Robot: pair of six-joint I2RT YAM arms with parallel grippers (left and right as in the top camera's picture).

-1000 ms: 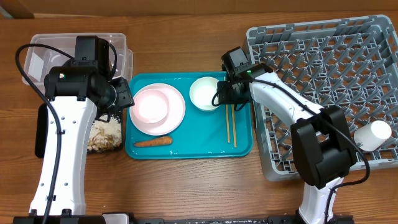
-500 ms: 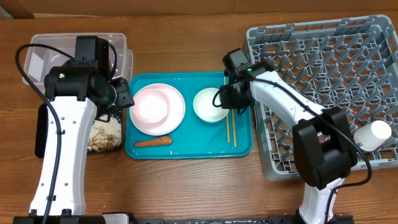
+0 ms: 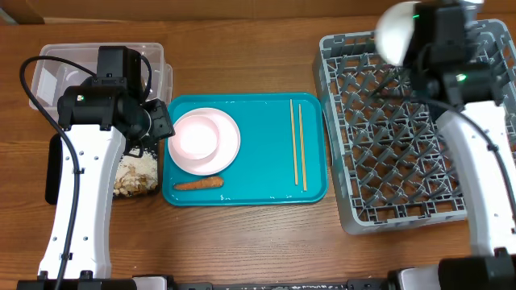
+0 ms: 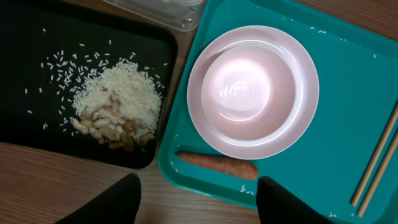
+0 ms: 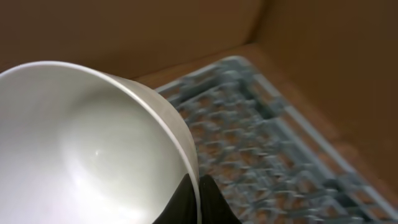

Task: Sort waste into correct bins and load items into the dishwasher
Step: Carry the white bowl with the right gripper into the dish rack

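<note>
One white bowl (image 3: 397,32) hangs in the air, pinched at its rim by the right gripper (image 5: 194,200), whose dark fingers are closed on the thin wall. In the right wrist view the bowl is plain, glossy and clean inside, with the grey dish rack (image 3: 403,161) blurred beyond it. From overhead it shows as a bright white round shape over the rack's far left corner; whether it touches the pegs I cannot tell.

The left gripper (image 4: 199,205) is spread wide with nothing between its fingers. It hovers over the left edge of the teal tray (image 4: 348,93), where that tray lies beside the black tray (image 4: 25,124). On the teal tray sits the round plate (image 4: 253,93), white with a pink tint, with an empty pink bowl standing on it. Just beside its near edge lies the small orange carrot (image 4: 217,167). The two pale wooden chopsticks (image 3: 297,145) lie side by side along the tray's right part, near the rack. The black tray holds a heap of white rice and beige food scraps (image 4: 118,106), with loose grains scattered around it. The clear tub (image 3: 56,68) stands beyond the black tray, partly hidden by the left arm.
</note>
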